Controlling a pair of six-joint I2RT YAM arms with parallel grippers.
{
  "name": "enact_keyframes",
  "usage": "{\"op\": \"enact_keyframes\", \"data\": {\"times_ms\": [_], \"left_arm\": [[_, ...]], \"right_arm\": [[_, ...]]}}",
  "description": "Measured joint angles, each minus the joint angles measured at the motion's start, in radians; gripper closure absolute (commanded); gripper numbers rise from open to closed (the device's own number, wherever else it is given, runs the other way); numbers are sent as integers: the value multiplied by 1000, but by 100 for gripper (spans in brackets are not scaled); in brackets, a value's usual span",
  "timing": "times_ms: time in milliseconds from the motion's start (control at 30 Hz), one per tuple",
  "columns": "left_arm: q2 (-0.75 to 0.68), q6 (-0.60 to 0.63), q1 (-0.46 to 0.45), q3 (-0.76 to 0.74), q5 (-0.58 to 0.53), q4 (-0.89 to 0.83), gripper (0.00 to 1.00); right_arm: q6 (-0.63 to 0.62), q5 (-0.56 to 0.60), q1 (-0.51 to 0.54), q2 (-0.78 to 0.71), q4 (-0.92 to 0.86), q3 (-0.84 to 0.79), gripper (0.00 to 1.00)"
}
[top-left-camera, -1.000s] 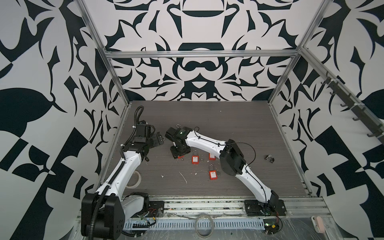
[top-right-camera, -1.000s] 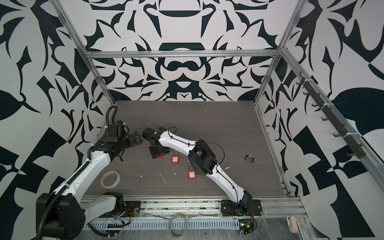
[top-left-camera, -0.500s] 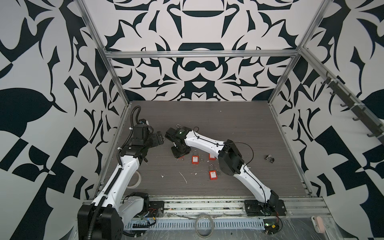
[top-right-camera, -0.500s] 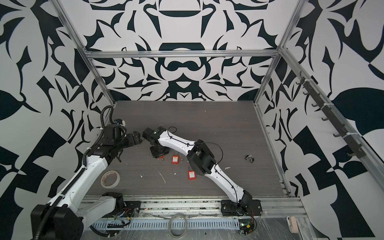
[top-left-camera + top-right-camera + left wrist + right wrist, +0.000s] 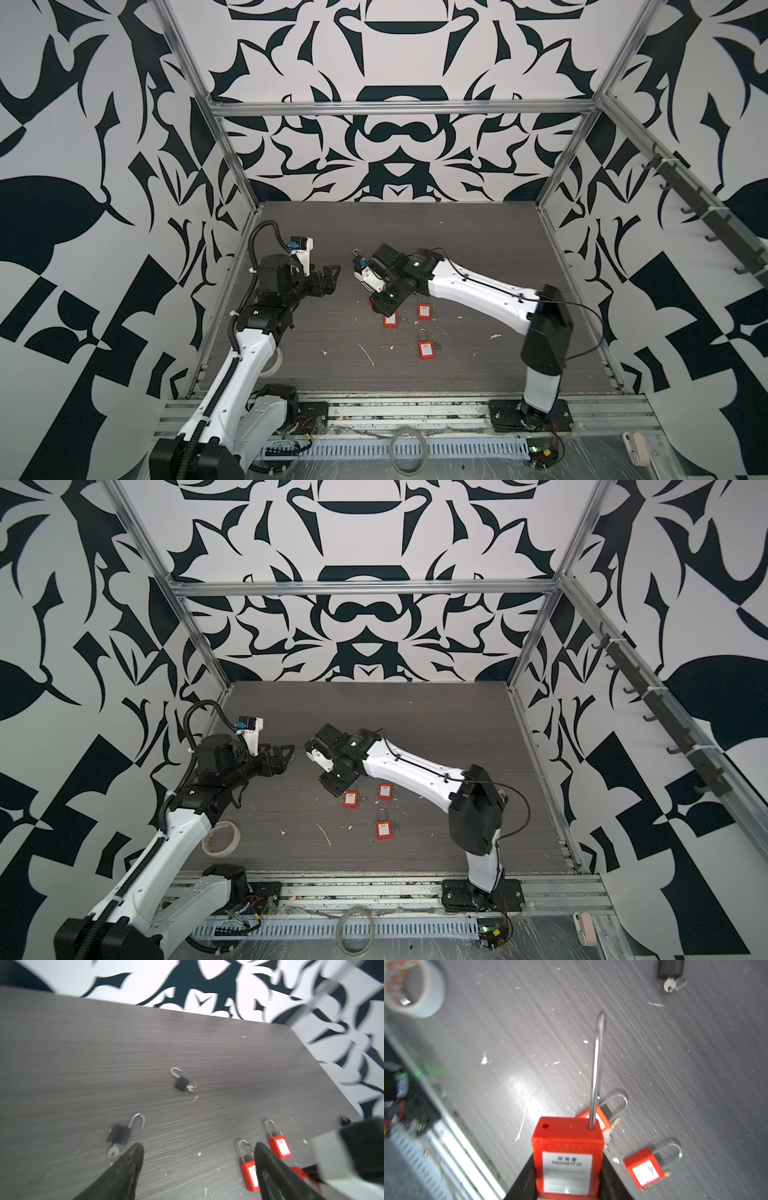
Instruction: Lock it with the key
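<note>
The left end effector (image 5: pixel 332 279), jaws wide, has edged right toward the red padlock (image 5: pixel 568 1157) clamped in the right end effector (image 5: pixel 566 1180), open shackle (image 5: pixel 596 1074) jutting lengthwise out of that grip.

Robot lab cell, aluminium frame (image 5: pixel 399 109), patterned walls (image 5: pixel 395 62)

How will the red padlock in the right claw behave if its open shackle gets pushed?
Likely rigid: the red padlock has a blocky body with flat sides held in the right claw, so slip seems unlikely. Its shackle sits in one hole only, so it may swivel rather than press straight in.
</note>
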Motion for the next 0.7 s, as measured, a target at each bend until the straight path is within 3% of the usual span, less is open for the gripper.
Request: {"op": "enact_keyframes", "data": {"times_ms": [133, 333, 533, 700], "left_arm": [[-4, 87, 0, -22, 171, 90, 33], [-4, 259, -1, -24, 447, 134, 38], [20, 379, -56, -14, 635, 115, 39], [59, 488, -122, 42, 708, 11, 41]], "right_arm": [[-131, -53, -3, -160, 80, -186, 65], [-293, -78, -5, -421, 216, -462, 66], [-388, -74, -8, -552, 254, -515, 66], [-435, -63, -8, -558, 259, -523, 67]]}}
